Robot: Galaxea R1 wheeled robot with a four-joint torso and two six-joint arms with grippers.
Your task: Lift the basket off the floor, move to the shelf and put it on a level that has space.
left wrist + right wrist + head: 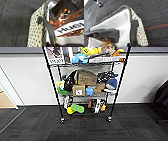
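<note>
Cream woven basket (36, 31), impossible to tell whether lifted off dark grey carpet floor (82, 129) or not; black wire shelf (86, 84) ahead, placing left. Both jaws nearly shut on the handles.

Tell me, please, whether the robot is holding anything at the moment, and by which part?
It seems to hold the basket by its two black loop handles, one at each wrist. Both pincers are nearly shut on the handles.

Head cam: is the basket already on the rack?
No. The shelf tiers hold boxes and toys but no woven basket; the basket appears in the left wrist view, with carpet beyond it.
</note>
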